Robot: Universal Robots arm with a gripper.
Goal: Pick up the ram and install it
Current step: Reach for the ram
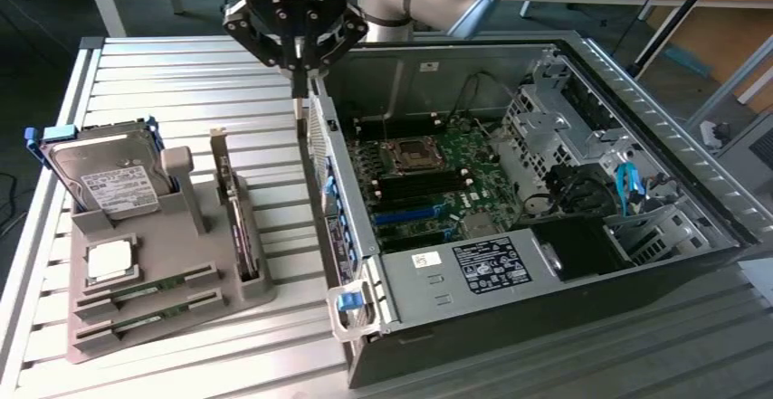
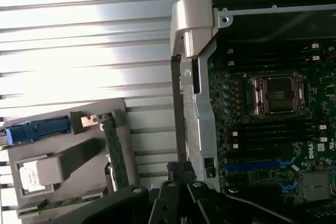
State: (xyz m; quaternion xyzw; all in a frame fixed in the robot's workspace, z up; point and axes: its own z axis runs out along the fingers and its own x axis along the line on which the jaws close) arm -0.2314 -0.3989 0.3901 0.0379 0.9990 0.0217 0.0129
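Observation:
Two ram sticks, thin and green, lie in the front slots of a grey holder (image 1: 181, 227) on the exterior view's left: one ram stick (image 1: 145, 288) sits behind the other (image 1: 151, 314). In the wrist view a green ram edge (image 2: 68, 202) shows at the holder's rim. My gripper (image 1: 299, 91) hangs shut with nothing in it, above the slatted table beside the rear wall of the open computer case (image 1: 362, 263), well away from the ram. Its dark fingers (image 2: 181, 174) meet over the case's wall. Inside, the motherboard (image 1: 423, 186) has black memory slots (image 2: 273, 129) beside the CPU socket (image 2: 277, 94).
The holder also carries a silver hard drive (image 1: 109, 177) with blue rails, an upright dark expansion card (image 1: 235, 209) and a small square chip (image 1: 109, 259). The case fills the exterior view's right half of the slatted table (image 1: 181, 82). Cables and a drive cage (image 1: 567, 118) crowd its far side.

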